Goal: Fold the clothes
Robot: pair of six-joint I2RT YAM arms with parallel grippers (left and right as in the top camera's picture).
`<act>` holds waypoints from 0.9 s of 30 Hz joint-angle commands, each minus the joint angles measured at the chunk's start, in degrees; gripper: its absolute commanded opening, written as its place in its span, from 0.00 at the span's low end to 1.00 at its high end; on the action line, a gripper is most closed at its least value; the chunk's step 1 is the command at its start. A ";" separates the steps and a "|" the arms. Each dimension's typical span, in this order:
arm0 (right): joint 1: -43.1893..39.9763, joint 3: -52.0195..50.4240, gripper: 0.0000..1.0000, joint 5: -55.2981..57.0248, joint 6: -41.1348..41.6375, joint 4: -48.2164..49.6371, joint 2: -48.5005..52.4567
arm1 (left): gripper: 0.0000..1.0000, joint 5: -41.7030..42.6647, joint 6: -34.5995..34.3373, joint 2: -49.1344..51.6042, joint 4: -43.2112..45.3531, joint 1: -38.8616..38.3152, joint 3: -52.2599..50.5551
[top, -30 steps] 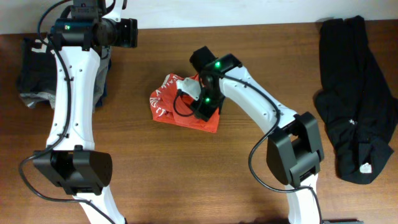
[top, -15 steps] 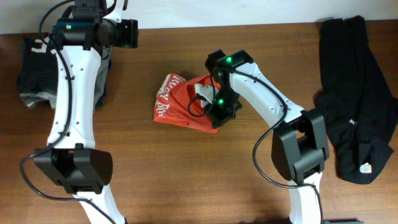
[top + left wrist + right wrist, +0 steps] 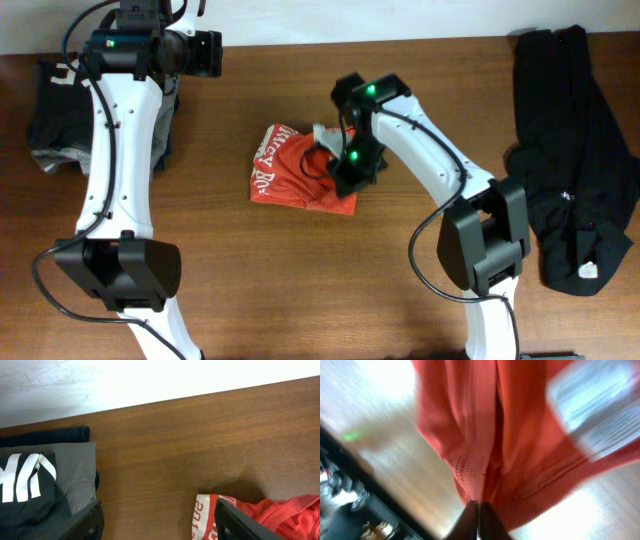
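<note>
The orange-red T-shirt (image 3: 295,175) with white lettering lies bunched at the table's middle. It also shows in the left wrist view (image 3: 260,515) with its "2013" print, and in the right wrist view (image 3: 495,425). My right gripper (image 3: 345,180) is shut on a fold of the T-shirt at its right edge; the pinched fingers show in the right wrist view (image 3: 478,509). My left gripper (image 3: 157,522) is open and empty, high at the back left, away from the shirt. The long black garment (image 3: 570,150) lies at the far right.
A dark folded garment with white stripes on a grey one (image 3: 60,115) lies at the back left; it also shows in the left wrist view (image 3: 35,485). The table's far edge meets a white wall (image 3: 150,380).
My right gripper has dragged the T-shirt's right edge slightly to the right; the shirt is still bunched. The left arm has not moved.
</note>
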 commanded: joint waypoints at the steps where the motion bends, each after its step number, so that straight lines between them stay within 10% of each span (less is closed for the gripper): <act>1: -0.15 4.02 0.29 -1.31 1.53 3.06 -1.79 | 0.71 -0.22 1.14 0.57 0.22 0.09 0.44; 5: -0.15 3.54 0.45 1.40 5.90 9.94 -1.29 | 0.71 -0.22 1.14 0.57 0.57 0.09 0.44; 17: -0.07 2.36 0.46 12.66 27.32 19.34 4.33 | 0.70 -0.22 1.14 0.57 0.57 0.09 0.44; 27: -2.03 2.36 0.50 17.97 25.53 20.28 6.58 | 0.70 -0.22 2.08 0.61 0.59 0.09 0.44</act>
